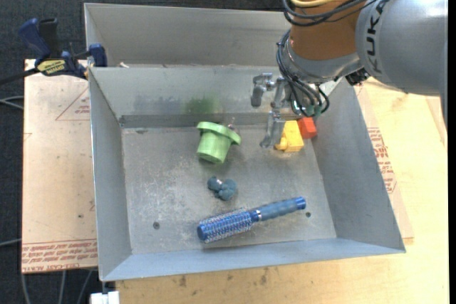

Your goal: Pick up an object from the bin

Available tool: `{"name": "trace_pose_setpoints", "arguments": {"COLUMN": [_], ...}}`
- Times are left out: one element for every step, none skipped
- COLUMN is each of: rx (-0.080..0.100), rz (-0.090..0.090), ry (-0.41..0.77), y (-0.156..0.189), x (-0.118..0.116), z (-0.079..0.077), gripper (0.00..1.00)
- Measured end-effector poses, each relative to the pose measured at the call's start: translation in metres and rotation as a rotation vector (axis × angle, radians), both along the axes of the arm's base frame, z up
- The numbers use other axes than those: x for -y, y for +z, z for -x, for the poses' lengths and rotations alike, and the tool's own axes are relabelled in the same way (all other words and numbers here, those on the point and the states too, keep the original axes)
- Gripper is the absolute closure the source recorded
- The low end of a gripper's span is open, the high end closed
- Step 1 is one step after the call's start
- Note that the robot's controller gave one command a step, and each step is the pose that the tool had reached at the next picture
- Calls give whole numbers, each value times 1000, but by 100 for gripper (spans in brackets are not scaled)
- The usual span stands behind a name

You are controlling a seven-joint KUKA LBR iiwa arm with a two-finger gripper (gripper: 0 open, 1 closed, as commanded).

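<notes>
My gripper hangs low over the back right part of the bin floor, its metal tip close to the floor. Right beside it, on its right and touching or nearly touching it, lies a small yellow block with a red-orange piece behind it. I cannot tell if the yellow block is gripped. A light green plastic cup with a flange lies on its side to the gripper's left, apart from it.
A small grey-blue lump sits mid-floor. A blue hairbrush lies along the front, bristles to the left. The arm and its orange cover with cables hang over the bin's back right corner, near the sloped right wall.
</notes>
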State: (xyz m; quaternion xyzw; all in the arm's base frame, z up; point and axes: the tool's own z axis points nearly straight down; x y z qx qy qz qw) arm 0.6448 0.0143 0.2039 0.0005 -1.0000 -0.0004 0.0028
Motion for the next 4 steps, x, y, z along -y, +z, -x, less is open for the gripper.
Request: {"name": "trace_pose_setpoints", "arguments": {"rx": [0,12,7,17], "rz": [1,-1,-1,2], "ry": [126,449,449,497], "y": [-16,-132,-132,21], "x": [83,34,35,38], "z": [108,151,152,132], "gripper": [0,0,100,100]}}
